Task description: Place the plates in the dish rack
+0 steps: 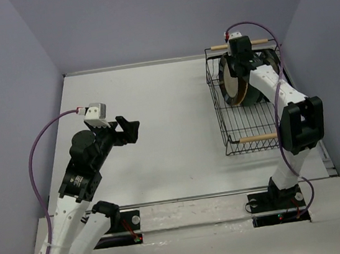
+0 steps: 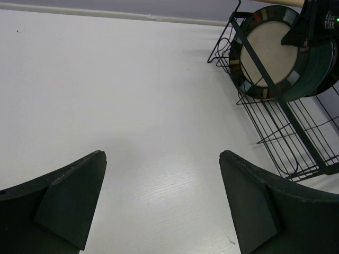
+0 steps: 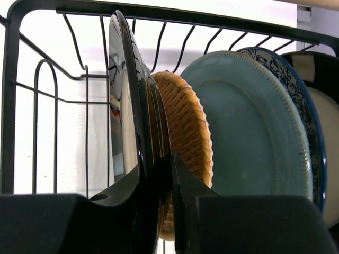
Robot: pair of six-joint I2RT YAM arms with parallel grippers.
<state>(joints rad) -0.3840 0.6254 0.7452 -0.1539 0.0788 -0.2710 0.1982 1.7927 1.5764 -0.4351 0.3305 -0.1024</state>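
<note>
White tabletop (image 1: 156, 116) between lavender walls, with the dish rack (image 1: 247, 117) at its far right corner. All five plates stand on edge in the far half of the rack. From the rack's left wall inward they are a dark-rimmed plate (image 3: 127, 95), a wicker plate (image 3: 188, 121), a teal plate (image 3: 249, 127), a blue floral plate (image 3: 299, 100) and a second dark-rimmed plate (image 3: 326, 159), which is cut off at the frame edge. The right gripper (image 3: 170, 174) reaches into the rack, its fingers clamped on the rim of the first plate. By my judgement, loading is all but complete and only release and withdrawal remain. The left gripper (image 2: 161, 159) hangs well left of the rack, its fingers spread wide and holding nothing. The plates' lower edges and the dividers are hidden behind the right fingers, so whether the held plate is seated cannot be confirmed. From above, the right arm covers most of the stack.
</note>
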